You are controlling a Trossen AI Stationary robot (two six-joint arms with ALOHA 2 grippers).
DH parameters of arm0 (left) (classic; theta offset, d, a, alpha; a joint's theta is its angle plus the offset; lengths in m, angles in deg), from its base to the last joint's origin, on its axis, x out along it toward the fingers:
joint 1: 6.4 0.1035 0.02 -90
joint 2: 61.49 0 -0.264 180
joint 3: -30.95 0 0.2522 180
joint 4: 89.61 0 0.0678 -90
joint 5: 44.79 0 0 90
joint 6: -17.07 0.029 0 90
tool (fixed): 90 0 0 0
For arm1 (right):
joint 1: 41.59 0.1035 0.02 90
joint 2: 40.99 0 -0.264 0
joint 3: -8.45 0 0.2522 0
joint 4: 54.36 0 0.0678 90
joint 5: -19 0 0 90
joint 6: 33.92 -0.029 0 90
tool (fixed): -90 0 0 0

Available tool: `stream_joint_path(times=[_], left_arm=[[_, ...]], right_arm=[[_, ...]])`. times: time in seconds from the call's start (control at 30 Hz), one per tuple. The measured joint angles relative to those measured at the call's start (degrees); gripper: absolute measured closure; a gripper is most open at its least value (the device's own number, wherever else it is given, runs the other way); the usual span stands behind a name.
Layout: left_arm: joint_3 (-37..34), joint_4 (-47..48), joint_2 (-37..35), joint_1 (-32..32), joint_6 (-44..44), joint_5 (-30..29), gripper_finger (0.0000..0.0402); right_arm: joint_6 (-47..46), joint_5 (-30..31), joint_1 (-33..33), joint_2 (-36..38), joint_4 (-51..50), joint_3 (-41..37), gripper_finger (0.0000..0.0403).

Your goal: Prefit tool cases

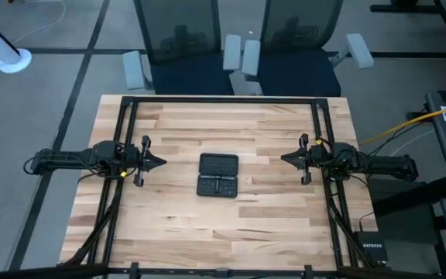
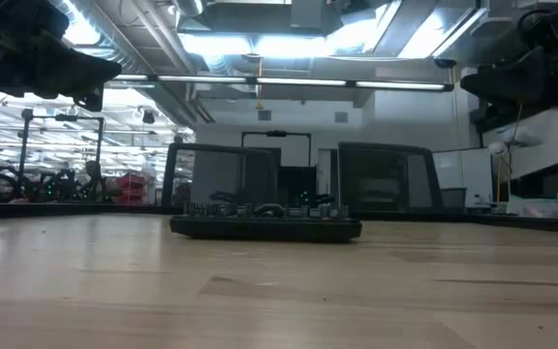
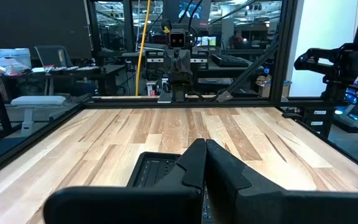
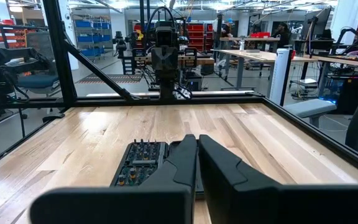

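Observation:
The black tool case (image 1: 217, 175) lies open and flat on the middle of the wooden table, its two halves one behind the other, small bits standing in the slots. It also shows in the low view (image 2: 264, 226), the left wrist view (image 3: 154, 169) and the right wrist view (image 4: 140, 161). My left gripper (image 1: 161, 162) hovers left of the case, shut, its fingers pointing at it (image 3: 204, 149). My right gripper (image 1: 285, 158) hovers right of the case, shut, also pointing at it (image 4: 197, 144). Neither gripper touches anything.
A black frame (image 1: 223, 101) runs along the table's far edge and down both sides. Two office chairs (image 1: 238, 43) stand behind the far edge. A black NETGEAR box (image 1: 371, 249) sits off the table's near right corner. Bare wood surrounds the case.

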State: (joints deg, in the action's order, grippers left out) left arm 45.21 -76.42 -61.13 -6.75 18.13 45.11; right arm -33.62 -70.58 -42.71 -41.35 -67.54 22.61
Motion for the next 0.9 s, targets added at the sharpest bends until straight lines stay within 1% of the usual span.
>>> stream_joint_path(times=[0.4,0.63,0.9], left_arm=[[-0.03,-0.36,0.00,0.01,0.84,-0.04,0.0402],[-0.05,-1.04,-0.02,0.01,-7.82,-0.11,0.0402],[-0.05,-0.49,-0.02,0.01,-9.01,-0.11,0.0402]], right_arm=[[0.00,-0.02,0.00,-0.01,-0.02,0.01,0.0381],[0.00,-0.02,0.00,-0.02,-0.02,0.00,0.0381],[0.00,0.00,0.00,-0.01,-0.02,0.01,0.0381]])
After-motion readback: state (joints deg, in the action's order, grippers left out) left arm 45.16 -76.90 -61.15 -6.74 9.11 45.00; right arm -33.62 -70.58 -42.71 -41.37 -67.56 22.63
